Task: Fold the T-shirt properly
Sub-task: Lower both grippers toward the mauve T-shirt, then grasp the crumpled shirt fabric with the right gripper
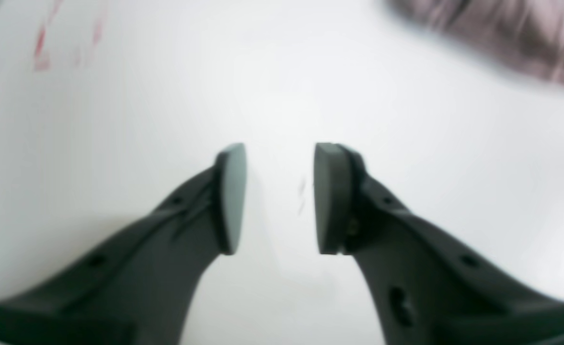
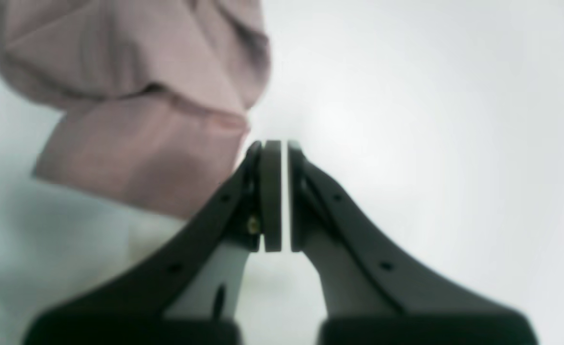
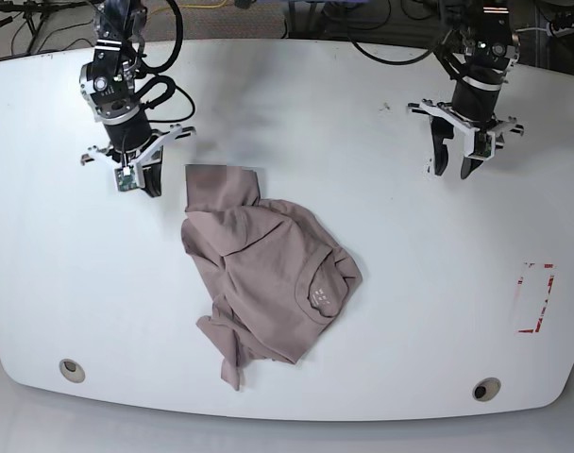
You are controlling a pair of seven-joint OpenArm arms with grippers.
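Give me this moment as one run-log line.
T-shirt: crumpled, unfolded, mid-table | left gripper: open, empty, above bare table | right gripper: nearly shut, empty, beside sleeve

T-shirt (image 3: 268, 274): plain dusty mauve-brown, no pattern; small white print inside neck (image 3: 323, 294). Reads pinker in right wrist view, greyer and blurred in left wrist view.
Bench (image 3: 362, 236): plain glossy white; red rectangular outline mark (image 3: 535, 298) near one edge, faint red smears in left wrist view; two round grey holes (image 3: 72, 369) along front edge.
Left gripper (image 1: 280, 199): dark grey-black, jaws with grey pads.
Right gripper (image 2: 280, 196): same dark grey-black.
Arms: black with white brackets.
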